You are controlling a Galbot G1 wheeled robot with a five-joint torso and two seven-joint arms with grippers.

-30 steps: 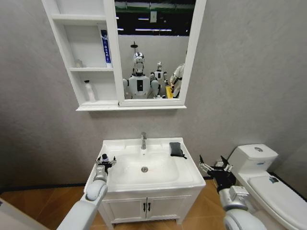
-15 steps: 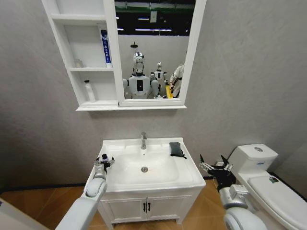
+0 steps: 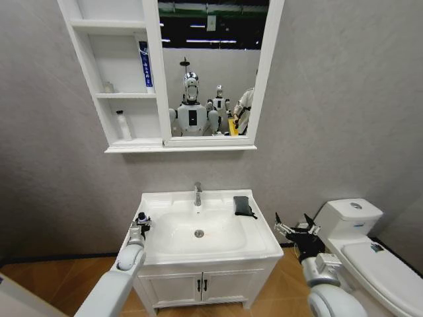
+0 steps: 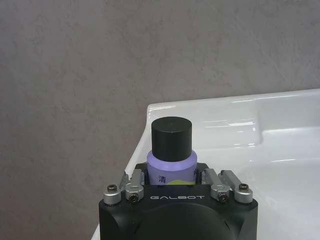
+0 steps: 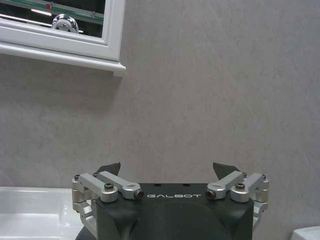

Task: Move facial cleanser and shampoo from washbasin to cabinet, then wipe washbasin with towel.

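- Gripping a small lavender bottle with a black cap [image 4: 171, 150], the left gripper [image 3: 139, 223] sits at the left edge of the washbasin [image 3: 261, 243]; in the left wrist view its jaws are closing on the bottle's body just below the cap.
- Over the last second this gripper has slid outward and slightly back: earlier it sat a little further in over the left rim, and now it is at the basin's outer left edge, at the bottle.
- My reading is that the bottle, probably the facial cleanser or the shampoo, is being grasped for its trip toward the cabinet [image 3: 106, 79] above and to the left.
- On the cabinet's open shelves a white bottle [image 3: 123, 125] stands on the lowest shelf and a blue-and-white tube [image 3: 145, 65] leans at the right of the middle shelf, so one item may already be stored; that is a guess.
- The right gripper [image 3: 295, 230] hovers beside the basin's right front corner, unchanged, its jaws spread wide and empty.
- The dark folded towel [image 3: 242, 205] lies on the basin's right back ledge near the chrome tap [image 3: 197, 193], untouched, so the wiping is yet to be done.
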